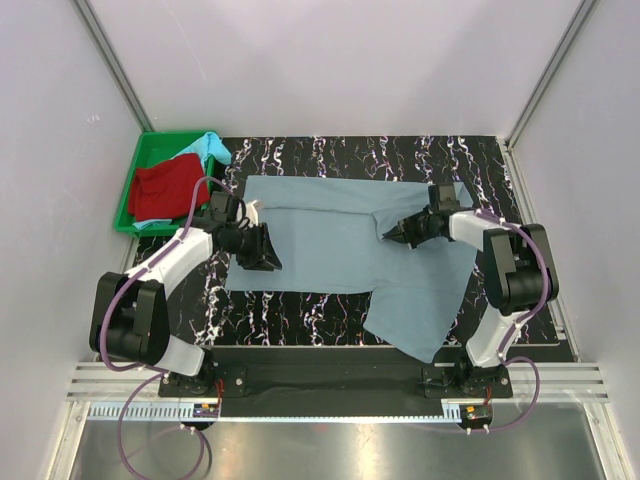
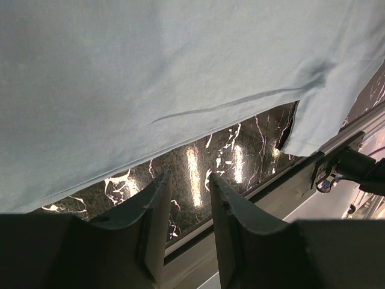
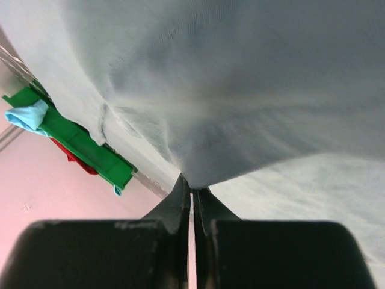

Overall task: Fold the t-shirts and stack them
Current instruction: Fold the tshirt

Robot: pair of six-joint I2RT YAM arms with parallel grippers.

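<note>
The large grey-blue t-shirt lies spread on the black marbled mat, one sleeve hanging toward the front right. My right gripper is shut on a raised fold of it near the middle right; the right wrist view shows the jaws pinching the cloth. My left gripper sits over the shirt's left part, open and empty, just off the shirt's hem. The red t-shirt and the light turquoise t-shirt lie crumpled in the green tray.
The green plastic tray stands at the back left, off the mat's corner; it also shows in the right wrist view. The marbled mat shows bare along the front. White walls enclose the cell on three sides.
</note>
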